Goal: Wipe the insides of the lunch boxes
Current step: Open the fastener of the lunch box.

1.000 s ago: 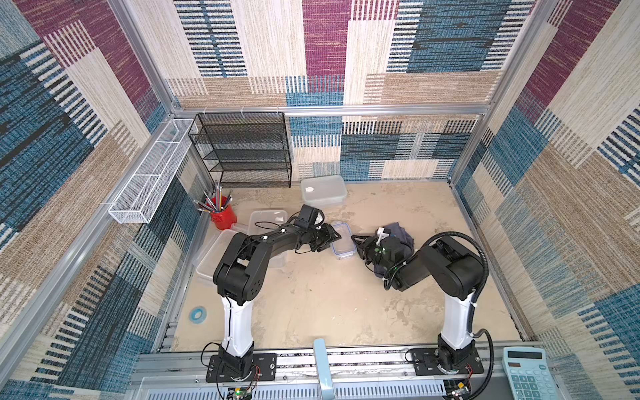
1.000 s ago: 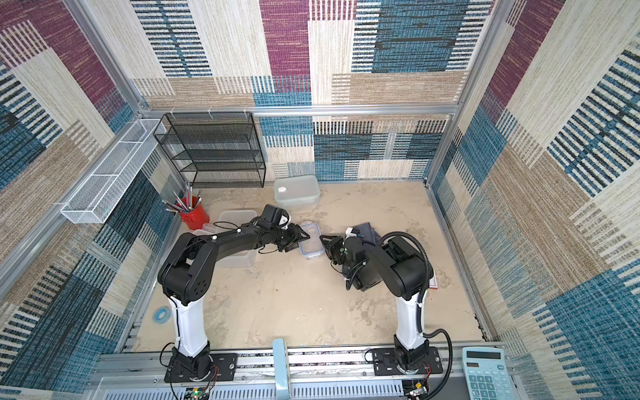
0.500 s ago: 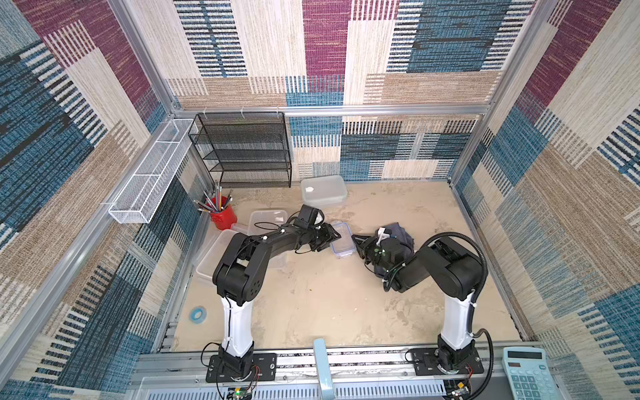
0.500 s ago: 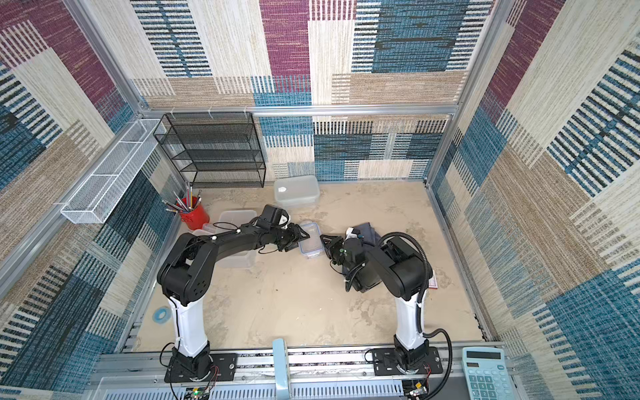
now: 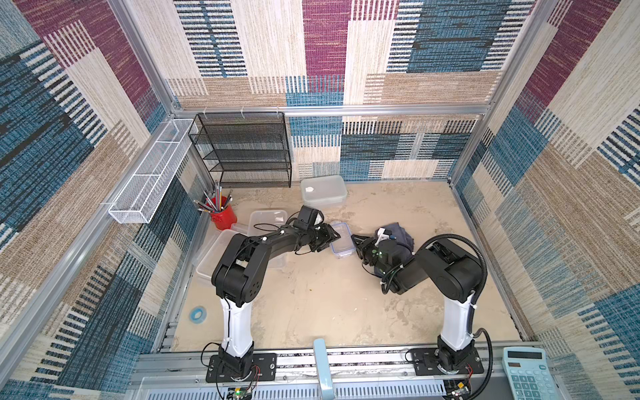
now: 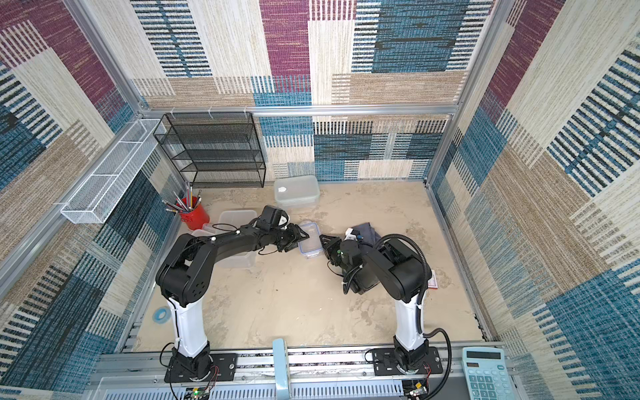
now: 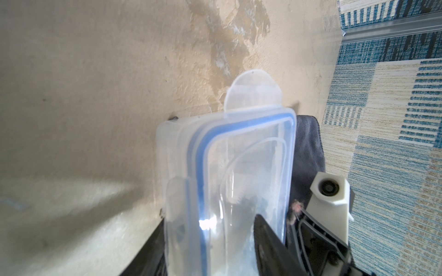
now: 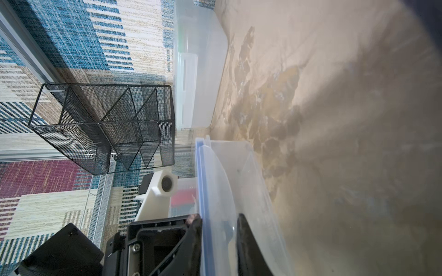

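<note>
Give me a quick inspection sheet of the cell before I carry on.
Surface: beige table, stained.
Job's things: small lunch box mid-table, lid on; lidded lunch box by the mesh rack; open tub and larger tub beside the left arm; cloth behind the right gripper.
Clutter: pencil cup, tape roll, calculator.
Grippers: left gripper and right gripper both closed on the small lunch box, from opposite sides.
Cables: hose arches over the right arm.
Surroundings: mesh rack, wire basket, patterned walls.
</note>
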Controlling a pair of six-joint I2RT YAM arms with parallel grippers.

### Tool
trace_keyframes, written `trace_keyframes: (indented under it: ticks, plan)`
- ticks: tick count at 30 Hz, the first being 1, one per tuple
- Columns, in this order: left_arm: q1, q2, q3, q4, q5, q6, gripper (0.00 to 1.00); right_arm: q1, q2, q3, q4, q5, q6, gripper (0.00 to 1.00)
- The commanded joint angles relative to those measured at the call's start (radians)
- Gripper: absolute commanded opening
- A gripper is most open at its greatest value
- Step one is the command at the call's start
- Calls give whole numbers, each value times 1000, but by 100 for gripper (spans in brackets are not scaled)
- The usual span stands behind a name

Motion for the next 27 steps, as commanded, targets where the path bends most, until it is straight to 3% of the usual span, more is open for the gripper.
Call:
trace_keyframes:
  ticks: [1,22,27]
  plan:
    - [-16,10,-13,-106,-2,4,53,24,-26,13,41,-45,-75,0]
    - [-21,12,-16,-106,-7,4,53,97,-63,96,-328,194,-328,0]
    - [-20,13,-15,-112,-10,7,53,99,-66,88,-340,206,-335,0]
